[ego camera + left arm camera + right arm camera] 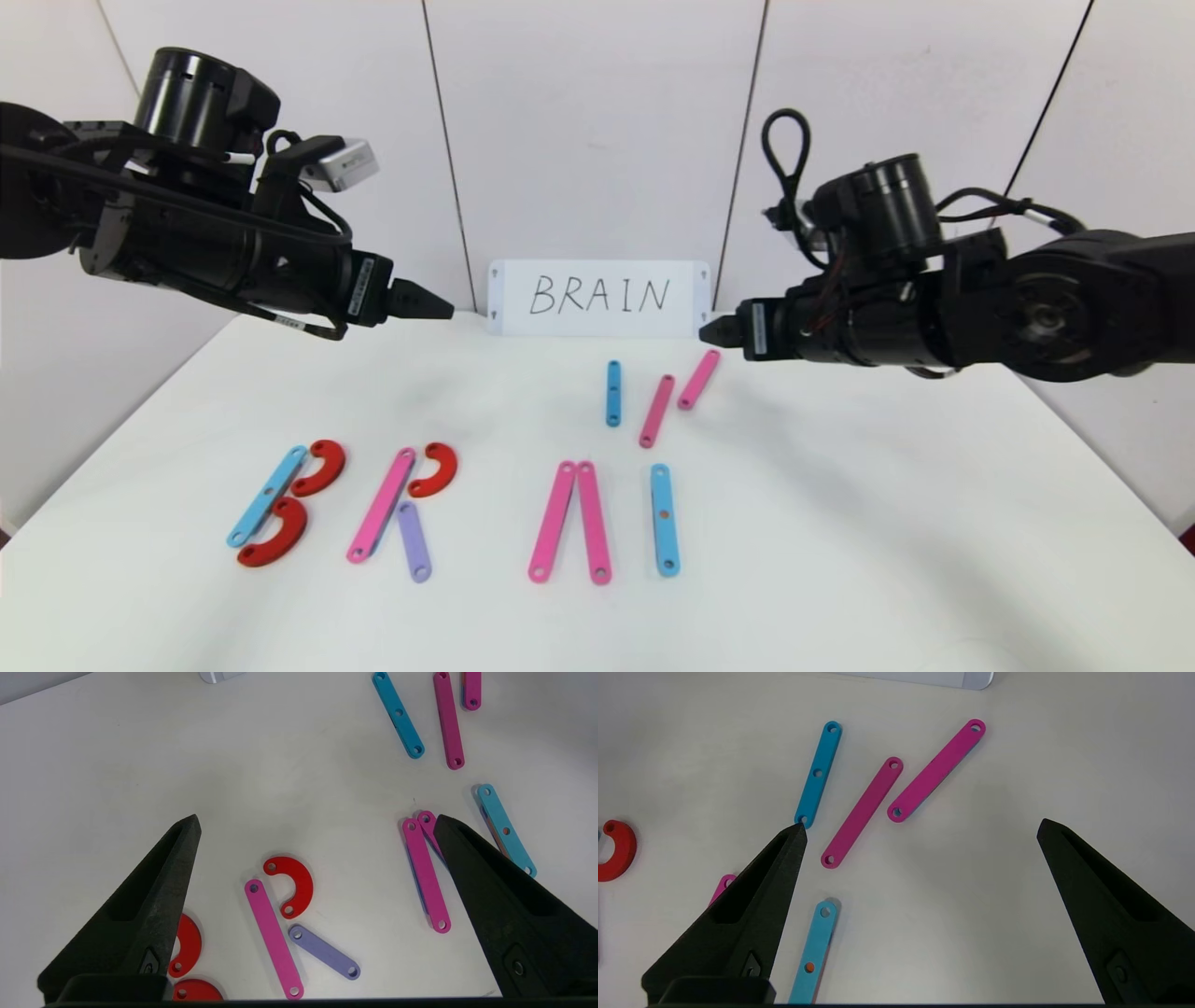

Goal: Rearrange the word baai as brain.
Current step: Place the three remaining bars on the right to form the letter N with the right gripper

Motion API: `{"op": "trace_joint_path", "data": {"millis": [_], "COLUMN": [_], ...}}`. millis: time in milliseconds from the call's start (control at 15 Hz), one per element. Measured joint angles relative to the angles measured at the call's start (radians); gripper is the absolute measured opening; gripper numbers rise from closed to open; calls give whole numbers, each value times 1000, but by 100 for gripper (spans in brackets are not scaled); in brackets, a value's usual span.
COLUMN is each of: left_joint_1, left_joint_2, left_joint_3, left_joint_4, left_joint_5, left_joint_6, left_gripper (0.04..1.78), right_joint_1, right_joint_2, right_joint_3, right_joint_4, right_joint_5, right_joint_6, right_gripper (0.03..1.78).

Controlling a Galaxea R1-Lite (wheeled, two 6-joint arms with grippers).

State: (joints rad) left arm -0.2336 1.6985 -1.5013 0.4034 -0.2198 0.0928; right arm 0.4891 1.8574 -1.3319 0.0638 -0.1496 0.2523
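Flat plastic letters lie on the white table point(840, 579). A blue bar point(267, 495) with two red arcs point(319, 467) forms a B. A pink bar point(381, 504), a red arc point(434, 469) and a purple bar point(414, 541) form an R. Two pink bars point(571, 521) form a narrow A without a crossbar. A blue bar point(664, 519) is the I. Loose behind them lie a short blue bar point(613, 393) and two pink bars point(657, 411) point(699, 379). My left gripper point(439, 306) point(317, 826) is open, raised over the back left. My right gripper point(714, 329) point(920, 830) is open, raised by the loose bars.
A white card point(599, 297) handwritten "BRAIN" leans on the back wall. Bare table lies to the right of the I.
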Motion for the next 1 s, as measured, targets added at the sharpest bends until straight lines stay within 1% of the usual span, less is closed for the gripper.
{"op": "trace_joint_path", "data": {"millis": [133, 333, 400, 533, 667, 733, 1000], "left_joint_1": [0, -2, -2, -3, -3, -3, -5], "left_joint_2": [3, 4, 4, 4, 4, 3, 4], "left_joint_3": [0, 1, 2, 3, 4, 4, 6], "left_joint_4": [0, 1, 1, 1, 1, 1, 1], "left_joint_5": [0, 0, 0, 0, 0, -1, 0], "left_joint_6": [0, 1, 0, 0, 0, 0, 0], "left_gripper": [174, 174, 174, 174, 174, 174, 174], "right_joint_1": [23, 44, 46, 47, 43, 39, 12], "right_joint_2": [74, 166, 194, 256, 316, 342, 419], "right_joint_3": [-51, -114, -140, -205, -252, -268, -305], "right_joint_4": [-6, -12, -12, -5, 1, 0, -13], "right_joint_5": [-31, -52, -74, -136, -176, -198, -238], "right_joint_6": [8, 24, 36, 86, 146, 157, 197], "right_gripper": [173, 173, 173, 173, 173, 173, 173]}}
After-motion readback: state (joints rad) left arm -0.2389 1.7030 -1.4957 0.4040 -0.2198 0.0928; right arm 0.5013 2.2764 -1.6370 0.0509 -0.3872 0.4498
